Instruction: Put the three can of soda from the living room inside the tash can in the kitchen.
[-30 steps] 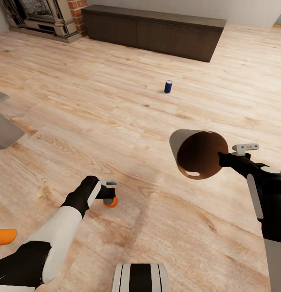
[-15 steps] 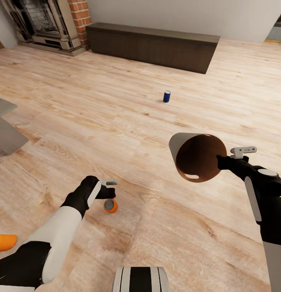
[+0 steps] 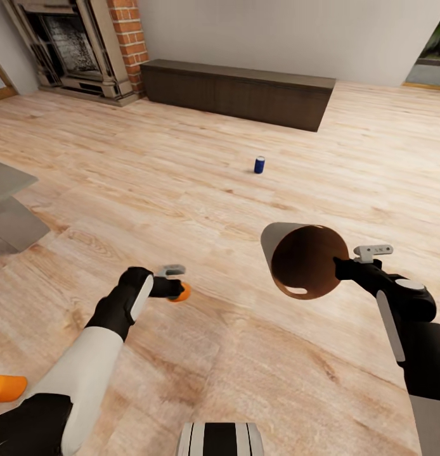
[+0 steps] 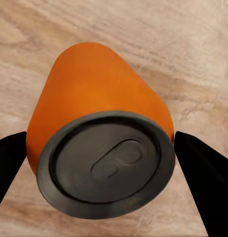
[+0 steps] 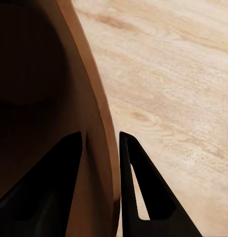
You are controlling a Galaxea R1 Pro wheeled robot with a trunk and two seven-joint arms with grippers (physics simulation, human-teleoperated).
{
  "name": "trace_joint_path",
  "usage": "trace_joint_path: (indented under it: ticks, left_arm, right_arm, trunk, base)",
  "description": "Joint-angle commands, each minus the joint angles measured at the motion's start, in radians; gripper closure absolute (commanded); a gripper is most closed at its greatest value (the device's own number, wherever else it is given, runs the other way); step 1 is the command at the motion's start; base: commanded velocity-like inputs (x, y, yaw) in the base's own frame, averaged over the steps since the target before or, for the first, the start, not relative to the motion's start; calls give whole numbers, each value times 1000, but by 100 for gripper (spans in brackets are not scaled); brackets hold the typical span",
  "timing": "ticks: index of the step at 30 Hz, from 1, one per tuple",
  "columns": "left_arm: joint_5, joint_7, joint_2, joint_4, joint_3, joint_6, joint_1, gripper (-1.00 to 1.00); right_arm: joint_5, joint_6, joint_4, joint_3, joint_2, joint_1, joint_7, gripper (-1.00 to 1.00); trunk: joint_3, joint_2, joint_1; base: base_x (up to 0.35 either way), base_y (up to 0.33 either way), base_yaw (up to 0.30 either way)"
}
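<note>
While the left gripper [image 3: 177, 290] holds an orange can [image 3: 182, 292] low over the floor [image 3: 201, 190], we judge the step in hand to be the collection of cans in the living room, with the bin [image 3: 302, 259] carried alongside to receive them. In the left wrist view the can [image 4: 101, 148] sits between the two dark fingers [image 4: 203, 173], grey top toward the camera, one finger at each side of its body; we take this as a closed grasp on the can, though the contact faces themselves are hidden. The right gripper [image 3: 342, 266] is clamped on the rim of the bin: the right wrist view shows its fingers [image 5: 131, 168] set narrowly, one inside and one outside the bin wall [image 5: 101, 148]. The bin hangs tilted, its coppery mouth turned toward the robot, well apart from the held can. A blue can [image 3: 259, 164] stands upright on the floor farther off, short of the long dark cabinet [image 3: 239, 92]. Another orange object [image 3: 7, 387] lies at the lower left edge of the head view; we cannot confirm it is the third can. In our judgement the next move calls for bringing the held can over the bin mouth, or the mouth under the can, before release; with the bin tilted as it is, a dropped can could roll out. Nothing is yet in the kitchen.
</note>
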Motion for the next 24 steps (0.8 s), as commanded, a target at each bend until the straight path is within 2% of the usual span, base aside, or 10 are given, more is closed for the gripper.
trace_joint_path:
  ticks: [1,3,5,7,16,17,19,24]
  left_arm:
    - [-5,-15,0,-10,0,-1,10,100]
    - [-5,-43,1,-29,1,-2,33,100]
    - [-5,-90,2,-73,3,-4,81,100]
    - [-5,-109,2,-110,4,-3,114,100]
    - [-5,-127,26,-275,5,17,217,100]
    - [-5,-128,36,-327,6,29,244,100]
    - [-5,-128,48,-358,6,33,256,100]
    - [-4,-129,87,-396,6,36,266,100]
  right_arm:
    - [-4,0,-1,0,2,1,0,100]
    - [-4,0,-1,0,5,3,0,100]
    - [-3,1,-1,0,8,5,0,100]
    - [-3,5,-1,0,9,6,0,100]
    - [-3,13,-3,10,8,7,1,100]
    - [-2,27,-3,23,7,7,1,100]
    - [-2,63,-5,28,6,7,2,100]
    - [-4,125,-5,52,5,7,4,100]
  trunk:
    - [4,0,0]
    - [12,1,-1]
    - [20,1,-2]
    - [27,2,-3]
    - [62,4,-7]
    - [66,4,-8]
    - [74,4,-9]
    - [93,6,-11]
  base:
    - [0,0,0]
    - [0,0,0]
    - [0,0,0]
    - [0,0,0]
    - [0,0,0]
    - [0,0,0]
    - [0,0,0]
    - [0,0,0]
